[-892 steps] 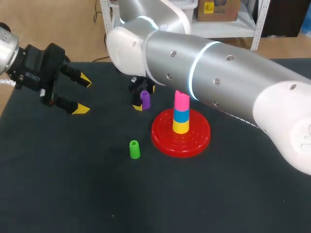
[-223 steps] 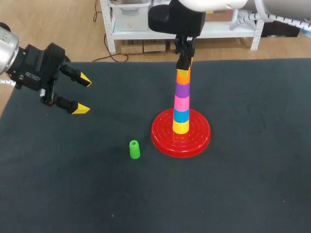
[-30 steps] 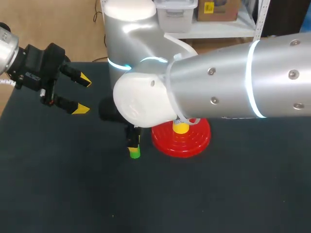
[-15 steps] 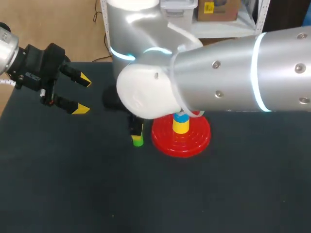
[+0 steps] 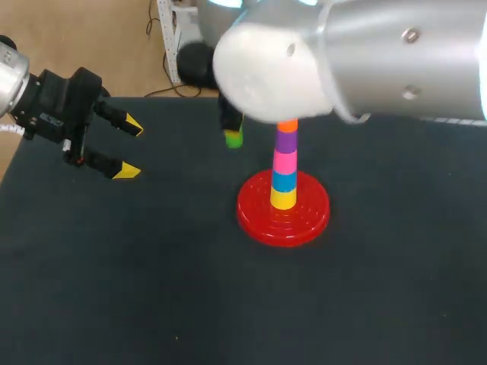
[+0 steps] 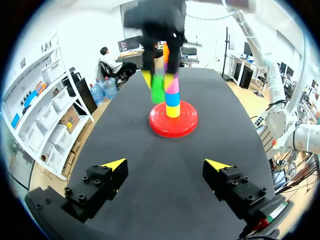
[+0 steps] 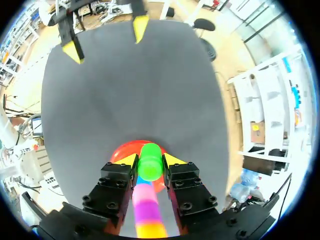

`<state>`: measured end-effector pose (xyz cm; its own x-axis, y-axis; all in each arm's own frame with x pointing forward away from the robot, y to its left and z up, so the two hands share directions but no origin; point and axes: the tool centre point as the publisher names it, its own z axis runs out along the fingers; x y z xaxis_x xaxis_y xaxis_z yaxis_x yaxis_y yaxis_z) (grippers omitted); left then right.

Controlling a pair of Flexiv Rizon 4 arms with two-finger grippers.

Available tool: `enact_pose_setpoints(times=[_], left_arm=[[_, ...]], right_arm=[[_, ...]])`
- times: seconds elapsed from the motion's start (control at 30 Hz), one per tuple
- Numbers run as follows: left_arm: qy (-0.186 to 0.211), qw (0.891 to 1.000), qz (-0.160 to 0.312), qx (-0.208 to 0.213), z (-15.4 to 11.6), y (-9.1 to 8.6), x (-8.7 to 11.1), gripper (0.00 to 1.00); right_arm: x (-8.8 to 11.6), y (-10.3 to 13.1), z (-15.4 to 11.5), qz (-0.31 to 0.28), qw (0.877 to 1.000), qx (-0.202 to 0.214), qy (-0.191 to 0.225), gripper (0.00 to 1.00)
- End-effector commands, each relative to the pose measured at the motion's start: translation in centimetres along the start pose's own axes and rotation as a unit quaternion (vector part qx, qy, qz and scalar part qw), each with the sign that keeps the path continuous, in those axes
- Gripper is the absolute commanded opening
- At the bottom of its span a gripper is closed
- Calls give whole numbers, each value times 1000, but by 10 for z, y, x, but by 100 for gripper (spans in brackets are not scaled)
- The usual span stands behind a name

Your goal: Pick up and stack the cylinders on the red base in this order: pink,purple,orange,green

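Now that the right pincer (image 7: 150, 161) has lifted the green cylinder (image 5: 233, 138) off the tabletop (image 5: 152, 289), it holds it tight beside the stack (image 5: 284, 163), probably near the top. The left pincer (image 5: 129, 147) hangs open, empty.

A table (image 5: 114, 289) with a dark charcoal, matte top takes up nearly the whole head view. Its far edge runs straight across at twelve o'clock; its left edge slants away at nine o'clock. On the top, toward seven o'clock, lies a tiny pale speck (image 5: 176, 338), too small to tell what it is.
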<state>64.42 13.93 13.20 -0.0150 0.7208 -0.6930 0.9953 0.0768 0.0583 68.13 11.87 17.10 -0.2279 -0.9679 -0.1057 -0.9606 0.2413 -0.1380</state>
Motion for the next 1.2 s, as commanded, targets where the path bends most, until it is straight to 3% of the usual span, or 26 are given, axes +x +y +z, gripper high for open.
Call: enact_pose_setpoints(times=[0.03,0.23,0.5,0.8,1.2], left_arm=[[-2,1000,1,-1,0,0,1,100],[-2,1000,1,-1,0,0,1,100],[-2,1000,1,-1,0,0,1,100],[-2,1000,1,-1,0,0,1,100],[-2,1000,1,-1,0,0,1,100]], right_arm=[[15,-10,-60,5,1000,10,-26,0],[22,-23,-108,15,999,23,-32,0],[37,-23,-149,25,999,35,-29,0],[62,-17,-146,46,999,-4,2,0],[78,-10,-131,49,997,-45,28,0]])
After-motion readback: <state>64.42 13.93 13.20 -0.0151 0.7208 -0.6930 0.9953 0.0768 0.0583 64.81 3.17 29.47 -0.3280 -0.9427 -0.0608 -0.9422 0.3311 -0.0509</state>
